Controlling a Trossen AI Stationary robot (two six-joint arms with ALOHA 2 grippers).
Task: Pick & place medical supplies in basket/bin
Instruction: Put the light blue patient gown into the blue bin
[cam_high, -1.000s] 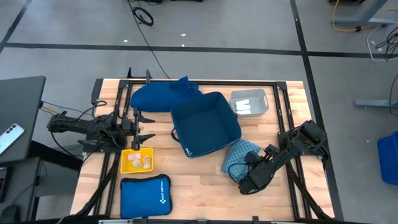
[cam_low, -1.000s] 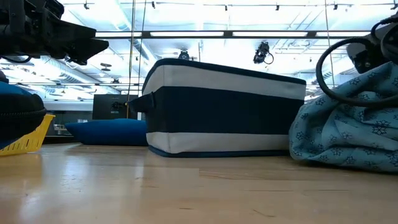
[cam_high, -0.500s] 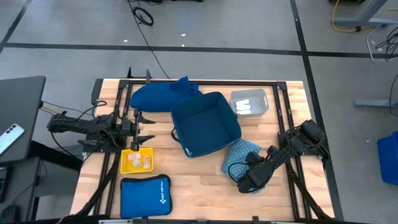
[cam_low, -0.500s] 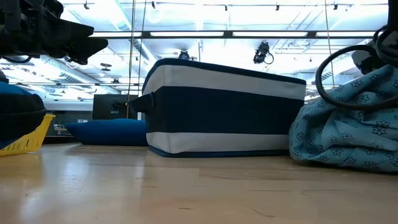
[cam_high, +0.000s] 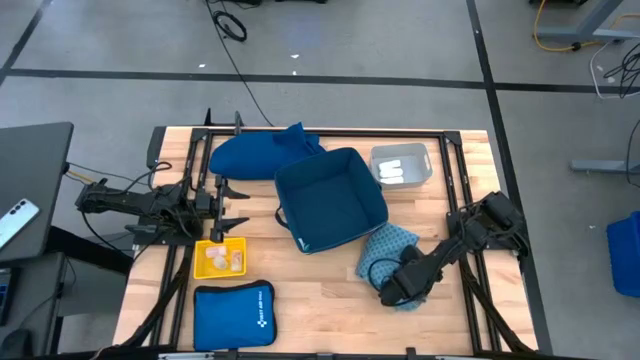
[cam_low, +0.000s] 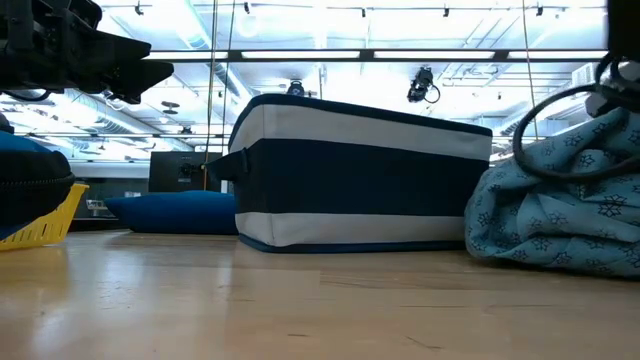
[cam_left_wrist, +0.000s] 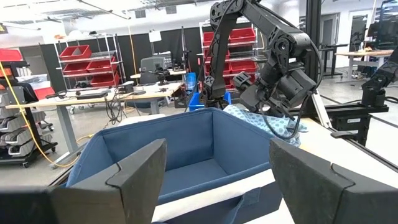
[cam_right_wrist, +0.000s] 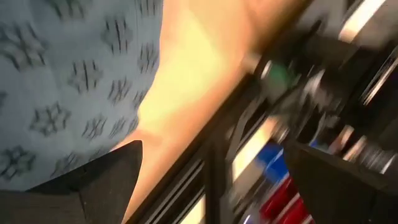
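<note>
The right pincer (cam_high: 393, 292) sits low over the surface (cam_high: 330, 300) near its front edge, right of centre, at the front end of the teal speckled cloth (cam_high: 385, 252). Its wrist view looks past two spread fingers (cam_right_wrist: 93, 186) with a wide gap between them, so it is released; the patterned cloth fills one side of that view, just beside one finger, with bare wood in the gap. In the low view the cloth (cam_low: 560, 205) lies bunched in a heap on the surface, a dark cable looping over its top.

Just behind the cloth, at mid-surface, stands the dark-blue basket (cam_high: 331, 200) with white bands on its outer wall. The large dark-blue cloth (cam_high: 255, 155) lies behind it toward the back-left corner. A clear bin (cam_high: 401, 165) holding white rolls (cam_high: 398, 167) stands near the back edge, right of the basket.

The left pincer (cam_high: 232, 203) hangs at the left edge, fingers spread and released, above a yellow tray (cam_high: 218, 258) holding small pale items. A bright-blue zip pouch (cam_high: 233, 315) lies at the front-left corner.
</note>
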